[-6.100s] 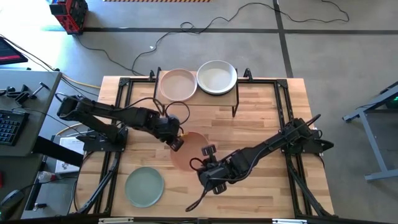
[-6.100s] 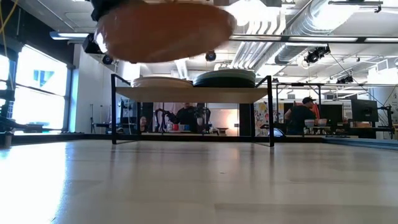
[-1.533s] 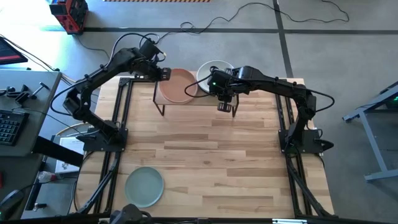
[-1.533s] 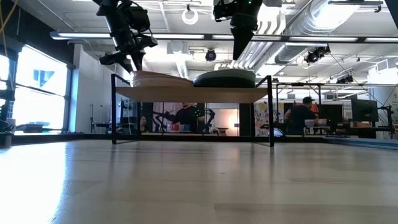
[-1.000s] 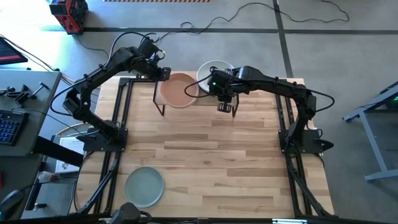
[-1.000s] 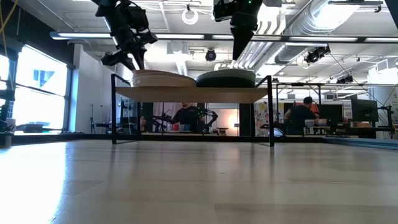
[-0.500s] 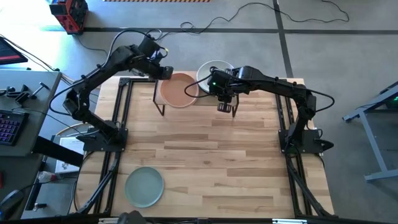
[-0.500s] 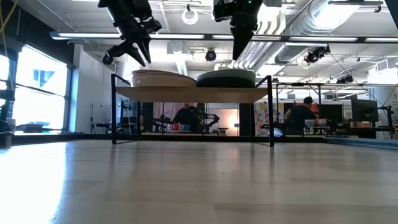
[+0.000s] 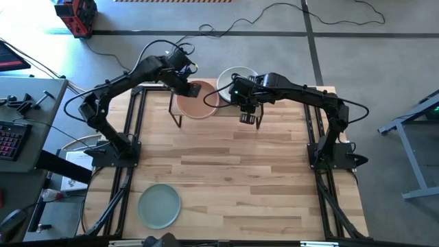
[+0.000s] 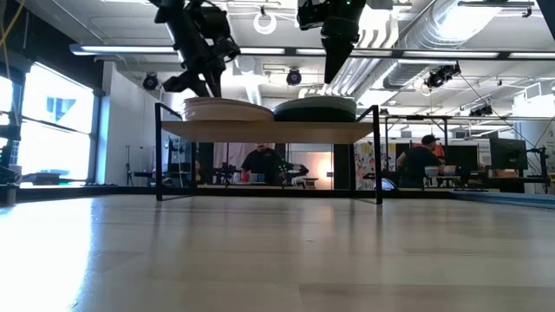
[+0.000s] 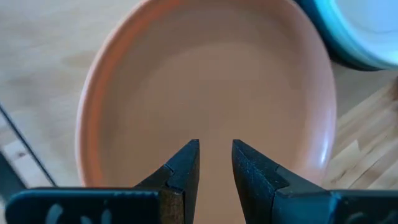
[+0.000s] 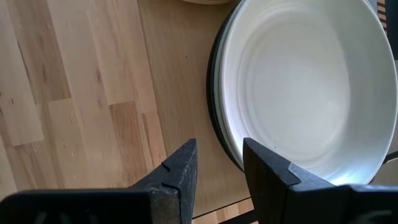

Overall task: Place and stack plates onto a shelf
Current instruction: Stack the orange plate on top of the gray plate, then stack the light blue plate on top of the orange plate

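Plates: a pale green plate (image 9: 159,206) lies alone at the table's near left, well apart from the shelf (image 9: 226,108) at the far edge. It looks stiff, smooth and breakable, so I judge the raised rim the only sound place to pinch. On the shelf's left stands the terracotta plate (image 9: 199,100), with the left gripper (image 11: 215,163) above it, fingers a narrow gap apart and empty. Right of it, the whitish plate (image 12: 301,84) tops a dark stack; the right gripper (image 12: 219,165) hovers beside it, slightly parted, holding nothing.
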`<move>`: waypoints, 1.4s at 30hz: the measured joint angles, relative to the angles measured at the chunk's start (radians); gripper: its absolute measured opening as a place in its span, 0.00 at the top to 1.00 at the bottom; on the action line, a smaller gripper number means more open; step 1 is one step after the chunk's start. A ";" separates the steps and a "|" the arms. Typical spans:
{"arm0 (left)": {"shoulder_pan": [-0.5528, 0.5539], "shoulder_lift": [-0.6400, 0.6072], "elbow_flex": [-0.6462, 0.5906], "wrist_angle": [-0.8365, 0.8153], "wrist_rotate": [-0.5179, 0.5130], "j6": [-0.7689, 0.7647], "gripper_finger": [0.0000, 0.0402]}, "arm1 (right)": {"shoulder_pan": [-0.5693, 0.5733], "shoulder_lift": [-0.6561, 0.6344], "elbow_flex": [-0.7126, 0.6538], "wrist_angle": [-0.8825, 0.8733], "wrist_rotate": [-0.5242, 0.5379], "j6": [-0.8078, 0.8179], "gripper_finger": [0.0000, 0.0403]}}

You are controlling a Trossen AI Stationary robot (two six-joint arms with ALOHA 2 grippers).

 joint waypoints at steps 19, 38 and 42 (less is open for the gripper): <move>0.007 0.092 0.001 0.011 0.003 0.010 0.79 | 0.000 0.000 0.000 0.000 0.000 -0.002 0.73; 0.076 0.087 0.022 0.069 -0.061 0.042 0.79 | 0.000 0.000 0.000 -0.001 0.000 0.001 0.73; 0.072 0.075 0.089 0.038 -0.060 0.069 0.79 | 0.000 0.000 0.000 0.000 0.000 0.001 0.73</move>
